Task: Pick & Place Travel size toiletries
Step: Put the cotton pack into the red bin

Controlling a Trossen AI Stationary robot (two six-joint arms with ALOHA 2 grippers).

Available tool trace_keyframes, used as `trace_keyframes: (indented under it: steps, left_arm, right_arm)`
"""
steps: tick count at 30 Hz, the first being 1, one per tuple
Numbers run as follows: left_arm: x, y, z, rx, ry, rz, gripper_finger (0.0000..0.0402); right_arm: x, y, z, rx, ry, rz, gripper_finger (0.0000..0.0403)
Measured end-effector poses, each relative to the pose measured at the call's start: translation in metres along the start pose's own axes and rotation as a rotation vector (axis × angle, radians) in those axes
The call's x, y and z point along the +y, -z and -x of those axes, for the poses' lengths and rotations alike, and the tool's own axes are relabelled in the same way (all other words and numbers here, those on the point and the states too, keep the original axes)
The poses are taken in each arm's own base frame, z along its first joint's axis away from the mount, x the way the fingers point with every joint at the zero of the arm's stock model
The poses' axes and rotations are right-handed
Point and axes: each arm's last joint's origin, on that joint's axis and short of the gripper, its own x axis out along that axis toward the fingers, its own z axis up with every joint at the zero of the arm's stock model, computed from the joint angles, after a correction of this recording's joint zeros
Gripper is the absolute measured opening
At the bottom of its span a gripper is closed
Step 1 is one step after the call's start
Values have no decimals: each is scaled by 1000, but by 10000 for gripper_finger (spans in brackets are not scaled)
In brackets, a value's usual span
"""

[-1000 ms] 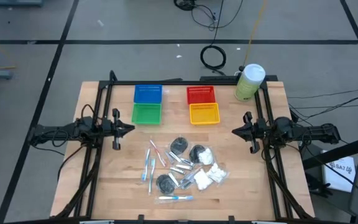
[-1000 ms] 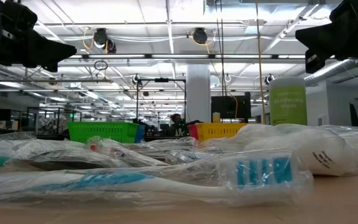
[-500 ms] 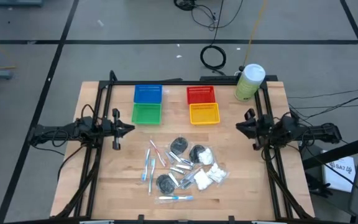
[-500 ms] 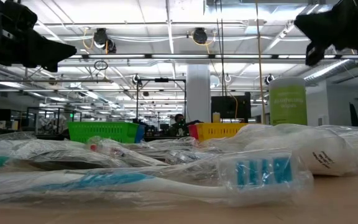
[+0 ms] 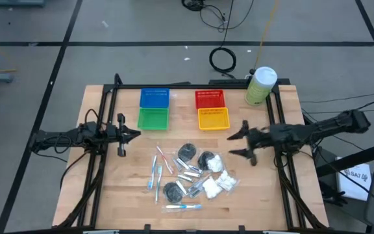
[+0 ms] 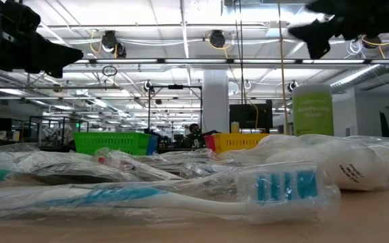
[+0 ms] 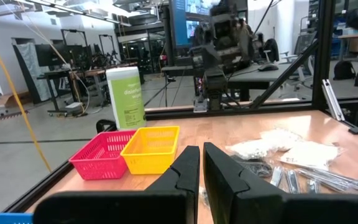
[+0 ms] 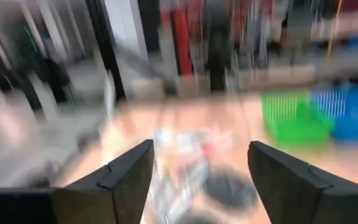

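Wooden counter (image 5: 102, 201) carrying everything. Tall pale-green canister (image 5: 260, 86) standing at a back corner, well beyond the pile. Blue (image 5: 154, 97), green (image 5: 152, 118), red (image 5: 210, 99) and yellow (image 5: 213, 118) baskets just behind the pile. Travel size toiletries (image 5: 188, 174) heaped mid-counter. Right gripper (image 5: 237, 144) hovering just beside the pile, jaws spread, empty. Left gripper (image 5: 137, 134) waiting beside the green basket, well off the pile, jaws clenched on nothing.

Both arms were matte black, jointed, trailing thin black cables. Each hand, left (image 5: 135, 134) and right (image 5: 237, 144), ended in two flat, angular dark fingers (image 7: 185, 177).
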Motion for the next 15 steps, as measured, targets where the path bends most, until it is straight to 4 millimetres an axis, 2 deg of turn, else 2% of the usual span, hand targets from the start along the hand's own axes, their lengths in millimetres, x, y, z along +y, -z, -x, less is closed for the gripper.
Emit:
trace_keyframes:
  steps: [3,6,10,15]
  left_arm:
    - [0,0,0,-1,-1,0,24]
    - [0,0,0,-1,-1,0,24]
    - [0,0,0,0,0,0,24]
    - [0,0,0,0,0,0,24]
  right_arm:
    - [9,-9,-25,166,66,49,257]
    - [18,-7,-49,323,86,89,252]
    - [29,-5,-76,429,80,98,248]
    - [33,22,-99,548,120,113,247]
